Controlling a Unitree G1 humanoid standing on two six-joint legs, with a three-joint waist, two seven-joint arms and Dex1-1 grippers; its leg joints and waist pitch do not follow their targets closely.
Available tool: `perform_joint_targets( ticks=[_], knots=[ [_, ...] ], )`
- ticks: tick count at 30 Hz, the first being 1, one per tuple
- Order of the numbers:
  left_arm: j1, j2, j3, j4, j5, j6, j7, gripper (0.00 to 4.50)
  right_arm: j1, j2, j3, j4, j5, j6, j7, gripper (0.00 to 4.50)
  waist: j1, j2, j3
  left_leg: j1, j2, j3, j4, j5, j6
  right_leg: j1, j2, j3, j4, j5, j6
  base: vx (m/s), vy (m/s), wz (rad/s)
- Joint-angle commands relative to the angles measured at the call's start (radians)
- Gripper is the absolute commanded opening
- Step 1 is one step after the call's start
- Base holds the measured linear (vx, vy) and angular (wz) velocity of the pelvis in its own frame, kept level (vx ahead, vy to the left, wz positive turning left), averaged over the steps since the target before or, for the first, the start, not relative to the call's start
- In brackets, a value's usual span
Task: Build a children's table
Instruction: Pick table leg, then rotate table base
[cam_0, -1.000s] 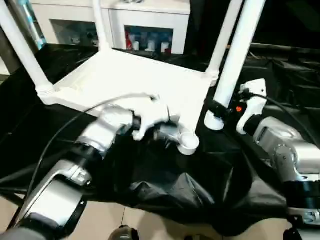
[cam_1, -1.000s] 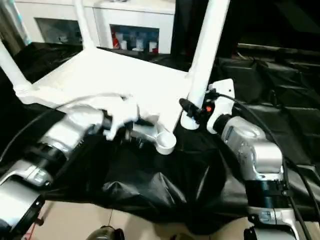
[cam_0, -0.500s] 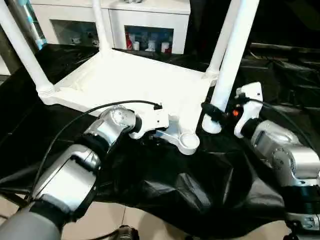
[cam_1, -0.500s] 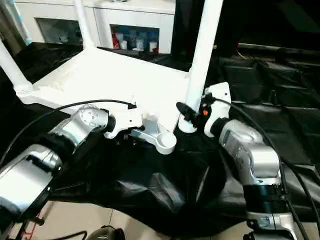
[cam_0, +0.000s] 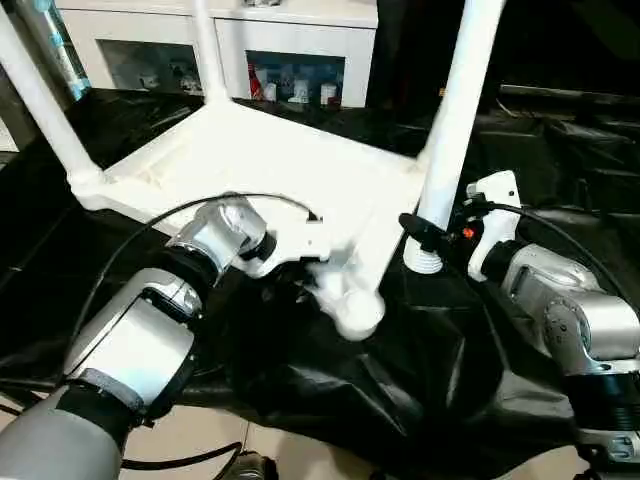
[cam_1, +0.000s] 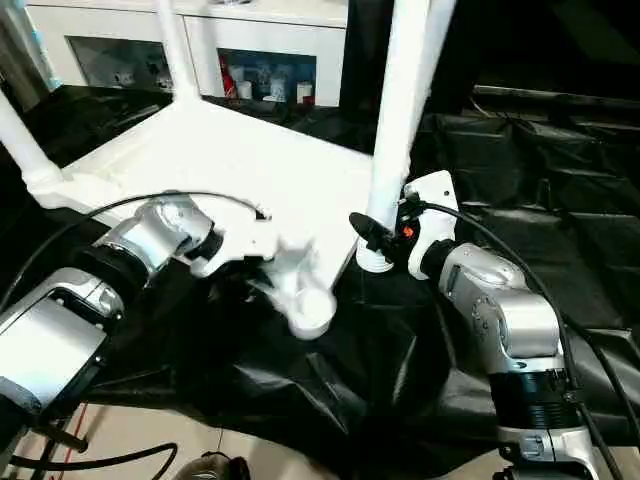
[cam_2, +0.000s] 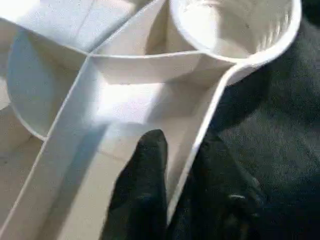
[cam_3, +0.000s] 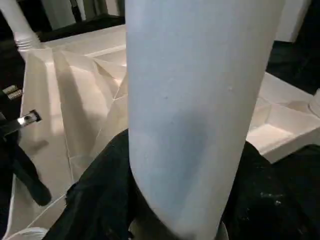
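The children's table lies upside down on black cloth, its white top (cam_0: 270, 165) facing up with ribs showing. Legs (cam_0: 40, 100) (cam_0: 205, 50) stand upright in the far corners. The near corner's round socket (cam_0: 355, 312) is empty. My left gripper (cam_2: 182, 142) is shut on the top's rim just beside that socket, one black finger (cam_2: 142, 190) inside the wall and one outside. My right gripper (cam_0: 430, 238) is shut on a loose white leg (cam_0: 455, 120), held nearly upright, its lower end (cam_0: 424, 262) just right of the empty socket.
White cabinets (cam_0: 290, 40) with small items on their shelves stand behind the table. Crumpled black cloth (cam_0: 400, 380) covers the surface and hangs over the near edge. A black cable (cam_0: 150, 235) loops over my left forearm.
My left gripper has closed onto the rim. The near corner with the empty socket has shifted down and towards me. The held leg stays almost in place.
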Motion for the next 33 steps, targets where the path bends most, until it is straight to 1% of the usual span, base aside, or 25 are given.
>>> perform_joint_targets(
  ticks=[1, 2, 3, 5, 6, 7, 8, 11, 12, 14, 15, 16, 17, 18, 19, 20, 22, 23, 24, 25, 27, 28, 31, 32, 33],
  knots=[
    [0.007, 0.014, -0.023, 0.011, 0.036, 0.012, 0.016, 0.84, -0.009, -0.016, 0.004, 0.002, -0.014, -0.020, 0.008, 1.91, 0.000, -0.001, -0.087, 0.055, 0.060, -0.046, -0.085, -0.363, -0.055, 0.032, -0.071, 0.032, -0.078, -0.305, -0.253, 0.000, 0.000, 0.00],
    [0.009, 0.016, -0.023, 0.005, 0.036, 0.029, 0.009, 0.64, -0.011, -0.017, 0.007, 0.004, -0.017, -0.023, 0.011, 1.91, -0.001, -0.005, -0.087, 0.056, 0.060, -0.046, -0.085, -0.372, -0.057, 0.032, -0.072, 0.032, -0.080, -0.320, -0.251, 0.000, 0.000, 0.00],
    [0.012, 0.018, -0.019, -0.004, 0.034, 0.053, 0.001, 0.64, -0.012, -0.017, 0.010, 0.005, -0.019, -0.025, 0.013, 1.91, -0.002, -0.002, -0.086, 0.060, 0.059, -0.048, -0.084, -0.391, -0.063, 0.031, -0.075, 0.033, -0.084, -0.358, -0.245, 0.000, 0.000, 0.00],
    [0.021, 0.012, 0.002, -0.019, 0.021, 0.115, 0.019, 0.55, -0.010, -0.013, 0.015, 0.003, -0.019, -0.024, 0.015, 1.91, -0.007, -0.005, -0.086, 0.055, 0.060, -0.051, -0.085, -0.388, -0.066, 0.036, -0.076, 0.033, -0.083, -0.370, -0.239, 0.000, 0.000, 0.00],
    [0.029, -0.003, 0.037, -0.028, -0.006, 0.173, 0.051, 0.48, -0.006, -0.008, 0.017, -0.001, -0.016, -0.020, 0.015, 1.91, -0.010, -0.005, -0.086, 0.053, 0.059, -0.051, -0.085, -0.385, -0.062, 0.036, -0.075, 0.032, -0.084, -0.371, -0.238, 0.000, 0.000, 0.00],
    [0.029, -0.003, 0.037, -0.028, -0.006, 0.173, 0.051, 0.43, -0.006, -0.008, 0.017, -0.001, -0.016, -0.020, 0.015, 1.91, -0.014, -0.008, -0.087, 0.052, 0.058, -0.050, -0.085, -0.380, -0.061, 0.037, -0.075, 0.032, -0.082, -0.366, -0.241, 0.000, 0.000, 0.00],
    [0.041, -0.025, 0.085, -0.043, -0.048, 0.246, 0.081, 0.39, -0.001, 0.001, 0.018, -0.007, -0.008, -0.009, 0.013, 1.91, -0.016, -0.009, -0.087, 0.051, 0.057, -0.050, -0.083, -0.371, -0.055, 0.038, -0.075, 0.031, -0.084, -0.364, -0.243, 0.000, 0.000, 0.00],
    [0.055, -0.047, 0.135, -0.067, -0.083, 0.319, 0.122, 0.34, 0.006, 0.013, 0.015, -0.014, 0.001, 0.006, 0.009, 1.91, -0.021, -0.010, -0.089, 0.046, 0.054, -0.049, -0.078, -0.341, -0.033, 0.040, -0.074, 0.030, -0.084, -0.350, -0.253, 0.000, 0.000, 0.00],
    [0.068, -0.067, 0.170, -0.092, -0.112, 0.364, 0.168, 0.32, 0.008, 0.020, 0.016, -0.013, -0.001, 0.008, 0.006, 1.91, -0.024, -0.015, -0.090, 0.045, 0.054, -0.048, -0.077, -0.330, -0.026, 0.041, -0.072, 0.029, -0.084, -0.343, -0.252, 0.000, 0.000, 0.00],
    [0.093, -0.088, 0.205, -0.137, -0.143, 0.391, 0.207, 0.24, 0.010, 0.027, 0.021, -0.007, -0.006, 0.005, 0.004, 1.91, -0.026, -0.014, -0.090, 0.045, 0.054, -0.045, -0.075, -0.316, -0.014, 0.041, -0.071, 0.029, -0.082, -0.325, -0.263, 0.000, 0.000, 0.00],
    [0.098, -0.090, 0.209, -0.147, -0.146, 0.396, 0.210, 0.24, 0.011, 0.027, 0.021, -0.006, -0.007, 0.004, 0.004, 1.91, -0.026, -0.014, -0.091, 0.045, 0.052, -0.045, -0.074, -0.308, -0.005, 0.040, -0.069, 0.029, -0.086, -0.327, -0.260, 0.000, 0.000, 0.00],
    [0.111, -0.094, 0.217, -0.172, -0.152, 0.399, 0.218, 0.19, 0.011, 0.028, 0.022, -0.002, -0.009, 0.002, 0.005, 1.91, -0.027, -0.018, -0.092, 0.044, 0.053, -0.044, -0.074, -0.300, -0.001, 0.041, -0.068, 0.028, -0.085, -0.322, -0.259, 0.000, 0.000, 0.00],
    [0.167, -0.105, 0.225, -0.250, -0.152, 0.350, 0.254, 0.08, 0.005, 0.031, 0.020, 0.017, -0.015, -0.008, 0.000, 1.91, -0.026, -0.015, -0.090, 0.043, 0.054, -0.044, -0.076, -0.293, 0.006, 0.040, -0.066, 0.028, -0.086, -0.319, -0.255, 0.000, 0.000, 0.00],
    [0.179, -0.108, 0.226, -0.265, -0.151, 0.347, 0.265, 0.08, 0.002, 0.032, 0.019, 0.023, -0.016, -0.011, -0.002, 1.91, -0.026, -0.014, -0.092, 0.045, 0.057, -0.045, -0.076, -0.291, 0.006, 0.041, -0.067, 0.029, -0.085, -0.312, -0.256, 0.000, 0.000, 0.00],
    [0.213, -0.120, 0.231, -0.304, -0.145, 0.350, 0.300, 0.03, -0.006, 0.034, 0.012, 0.044, -0.022, -0.021, -0.011, 1.91, -0.028, -0.016, -0.091, 0.043, 0.057, -0.044, -0.077, -0.292, 0.007, 0.040, -0.065, 0.029, -0.085, -0.309, -0.257, 0.000, 0.000, 0.00],
    [0.225, -0.124, 0.232, -0.318, -0.145, 0.330, 0.312, 0.01, -0.009, 0.033, 0.010, 0.050, -0.022, -0.023, -0.011, 1.91, -0.029, -0.017, -0.090, 0.047, 0.056, -0.042, -0.076, -0.301, 0.006, 0.036, -0.063, 0.028, -0.089, -0.325, -0.253, 0.000, 0.000, 0.00],
    [0.255, -0.134, 0.234, -0.355, -0.148, 0.290, 0.331, 0.01, -0.016, 0.030, 0.009, 0.062, -0.030, -0.031, -0.009, 1.91, -0.026, -0.016, -0.086, 0.050, 0.056, -0.043, -0.078, -0.331, -0.005, 0.031, -0.062, 0.028, -0.094, -0.379, -0.231, 0.000, 0.000, 0.00],
    [0.280, -0.131, 0.222, -0.374, -0.134, 0.223, 0.357, 0.00, -0.020, 0.026, 0.011, 0.075, -0.038, -0.040, -0.004, 1.91, -0.025, -0.020, -0.083, 0.050, 0.056, -0.045, -0.079, -0.346, -0.009, 0.030, -0.065, 0.029, -0.100, -0.416, -0.213, 0.000, 0.000, 0.00],
    [0.286, -0.129, 0.218, -0.374, -0.123, 0.200, 0.381, 0.00, -0.022, 0.025, 0.012, 0.081, -0.041, -0.043, -0.002, 1.91, -0.024, -0.017, -0.084, 0.051, 0.056, -0.047, -0.080, -0.356, -0.017, 0.029, -0.065, 0.029, -0.100, -0.436, -0.197, 0.000, 0.000, 0.00],
    [0.293, -0.125, 0.214, -0.376, -0.119, 0.177, 0.385, 0.00, -0.025, 0.024, 0.013, 0.086, -0.042, -0.046, 0.002, 1.91, -0.025, -0.019, -0.082, 0.052, 0.056, -0.048, -0.083, -0.367, -0.021, 0.026, -0.062, 0.029, -0.102, -0.452, -0.184, 0.000, 0.000, 0.00],
    [0.298, -0.123, 0.212, -0.380, -0.120, 0.165, 0.377, 0.00, -0.026, 0.023, 0.013, 0.089, -0.044, -0.049, 0.005, 1.91, -0.026, -0.018, -0.081, 0.055, 0.056, -0.048, -0.083, -0.381, -0.028, 0.022, -0.063, 0.030, -0.103, -0.474, -0.172, 0.000, 0.000, 0.00],
    [0.315, -0.111, 0.201, -0.397, -0.115, 0.132, 0.364, 0.00, -0.031, 0.023, 0.019, 0.105, -0.049, -0.065, 0.014, 1.91, -0.025, -0.019, -0.079, 0.055, 0.055, -0.050, -0.084, -0.391, -0.034, 0.020, -0.066, 0.030, -0.106, -0.504, -0.157, 0.000, 0.000, 0.00],
    [0.340, -0.100, 0.199, -0.433, -0.117, 0.129, 0.343, 0.00, -0.042, 0.028, 0.023, 0.132, -0.051, -0.084, 0.023, 1.91, -0.028, -0.019, -0.078, 0.051, 0.057, -0.051, -0.086, -0.394, -0.035, 0.020, -0.068, 0.030, -0.106, -0.504, -0.153, 0.000, 0.000, 0.00],
    [0.342, -0.099, 0.202, -0.437, -0.121, 0.133, 0.339, 0.47, -0.044, 0.029, 0.024, 0.137, -0.051, -0.087, 0.025, 1.91, -0.029, -0.020, -0.079, 0.051, 0.057, -0.050, -0.086, -0.389, -0.034, 0.020, -0.068, 0.031, -0.105, -0.497, -0.157, 0.000, 0.000, 0.00],
    [0.344, -0.099, 0.208, -0.441, -0.126, 0.136, 0.340, 0.47, -0.047, 0.031, 0.025, 0.143, -0.051, -0.092, 0.028, 1.91, -0.029, -0.021, -0.078, 0.050, 0.055, -0.049, -0.085, -0.384, -0.032, 0.019, -0.067, 0.032, -0.105, -0.496, -0.157, 0.000, 0.000, 0.00]
  ],
)
